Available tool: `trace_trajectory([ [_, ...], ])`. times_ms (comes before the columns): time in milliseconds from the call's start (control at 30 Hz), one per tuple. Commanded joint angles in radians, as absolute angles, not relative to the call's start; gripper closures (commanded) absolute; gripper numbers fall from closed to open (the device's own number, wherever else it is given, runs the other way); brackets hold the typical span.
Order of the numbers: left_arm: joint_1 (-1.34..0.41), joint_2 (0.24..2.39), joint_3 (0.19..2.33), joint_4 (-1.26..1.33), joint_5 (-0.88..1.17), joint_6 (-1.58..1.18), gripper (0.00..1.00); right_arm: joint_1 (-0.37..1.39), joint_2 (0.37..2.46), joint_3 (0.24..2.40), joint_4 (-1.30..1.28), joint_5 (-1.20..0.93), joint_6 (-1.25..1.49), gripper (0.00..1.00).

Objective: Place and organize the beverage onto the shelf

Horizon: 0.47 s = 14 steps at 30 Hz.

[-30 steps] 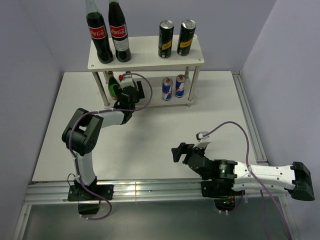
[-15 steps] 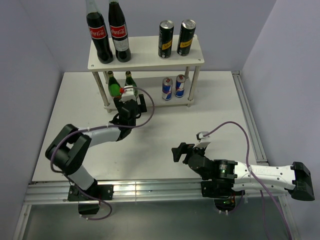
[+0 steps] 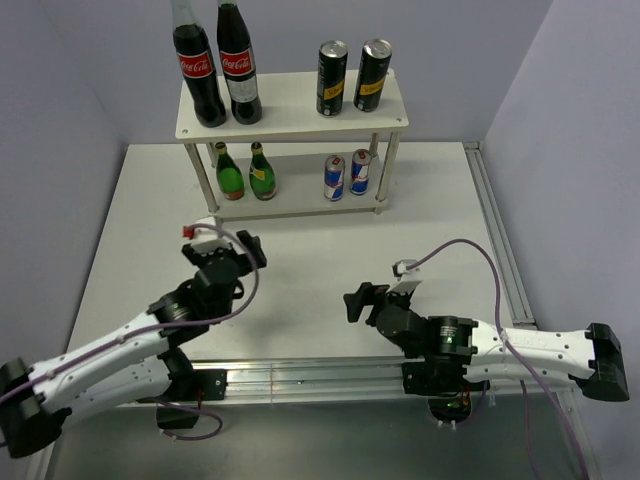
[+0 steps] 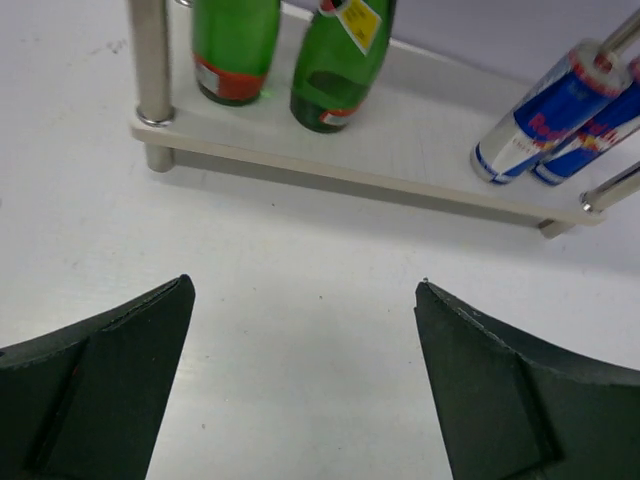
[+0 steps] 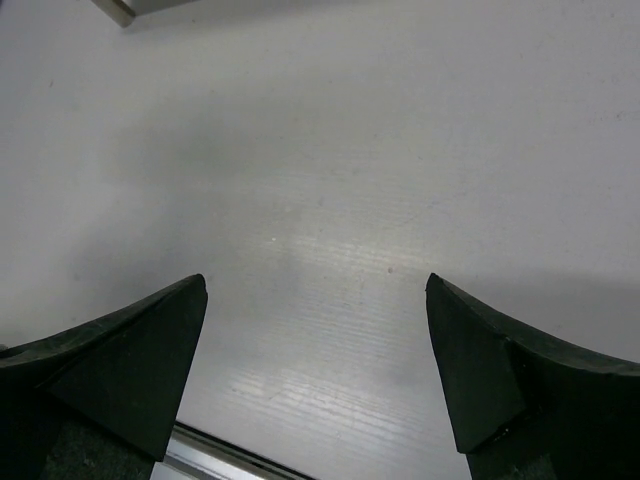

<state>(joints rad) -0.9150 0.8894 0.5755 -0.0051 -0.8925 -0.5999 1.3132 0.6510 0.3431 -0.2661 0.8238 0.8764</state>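
Left gripper: my jaws are spread wide with nothing between them. It hovers over the bare table, near the shelf front but apart from it.
Right gripper: my jaws are wide apart here too and hold nothing. It sits low over the table, close to my base.
Shelf: stands at the far side of the table, both boards loaded.
Upper board: two black cans upright at the right, side by side. Two cola bottles at the left.
Lower board: two green bottles at the left, two blue-and-silver cans at the right. Each pair stands close together and the pairs are well apart.
Step in hand: I judge the placing done. All eight drinks stand on the shelf, sorted by kind, and none is on the table.
Next move: probably only an alignment check, or parking both arms. If I nudge a bottle, I go in slow and low under the upper board, because its neighbour is just beside it.
Hidden: my left wrist view cuts off the bottle necks and can tops and misses the upper board. From above, the upper board covers the rear of the lower one.
Hard to make out: whether the paired bottles touch. The right bottle looks tilted in the left wrist view, but I cannot tell whether that is lens angle. My right wrist view shows only table and an unidentified pale corner.
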Motion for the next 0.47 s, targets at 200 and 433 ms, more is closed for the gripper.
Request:
trace_trajectory([
  [200, -0.939, 0.388, 0.506, -0.392, -0.934, -0.804, 0.01, 1.336, 0.586, 0.698, -0.305, 0.923, 0.622, 0.02],
  [433, -0.939, 0.342, 0.495, -0.382, -0.923, -0.782, 0.01, 1.336, 0.572, 0.834, -0.301, 0.976, 0.444, 0.01],
])
